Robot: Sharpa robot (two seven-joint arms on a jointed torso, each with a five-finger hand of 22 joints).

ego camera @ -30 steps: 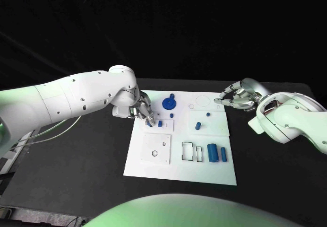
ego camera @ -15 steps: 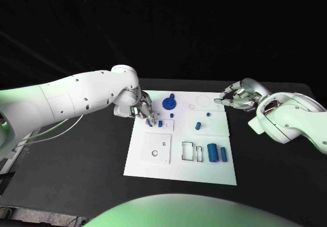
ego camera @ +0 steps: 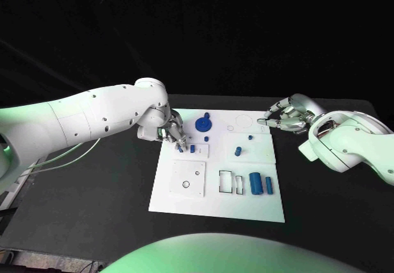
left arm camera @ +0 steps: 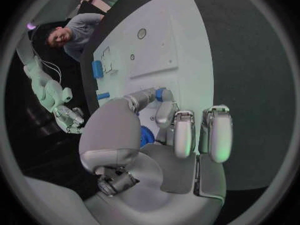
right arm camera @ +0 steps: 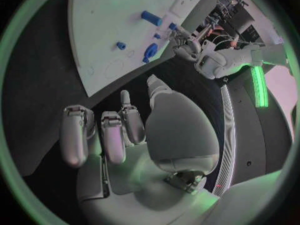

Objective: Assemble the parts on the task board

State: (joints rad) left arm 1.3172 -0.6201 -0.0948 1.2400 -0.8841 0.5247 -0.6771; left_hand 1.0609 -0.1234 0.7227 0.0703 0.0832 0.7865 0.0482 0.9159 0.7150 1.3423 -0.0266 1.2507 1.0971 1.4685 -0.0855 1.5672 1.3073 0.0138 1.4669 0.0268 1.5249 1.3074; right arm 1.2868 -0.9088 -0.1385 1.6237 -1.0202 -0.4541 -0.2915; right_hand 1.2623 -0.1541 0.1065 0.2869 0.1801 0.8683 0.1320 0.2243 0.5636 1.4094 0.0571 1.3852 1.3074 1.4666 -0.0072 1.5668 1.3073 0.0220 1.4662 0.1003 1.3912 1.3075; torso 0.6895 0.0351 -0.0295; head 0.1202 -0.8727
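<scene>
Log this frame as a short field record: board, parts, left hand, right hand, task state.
board: white task board lying flat on the black table
parts: round blue part near the far edge; two blue bars side by side near the right edge; small blue peg mid-board
left hand: left hand over the board's far left area, fingers pinching a small blue part
right hand: right hand off the board's far right corner, fingers curled, holding nothing
task state: unfinished; several parts lie loose
</scene>
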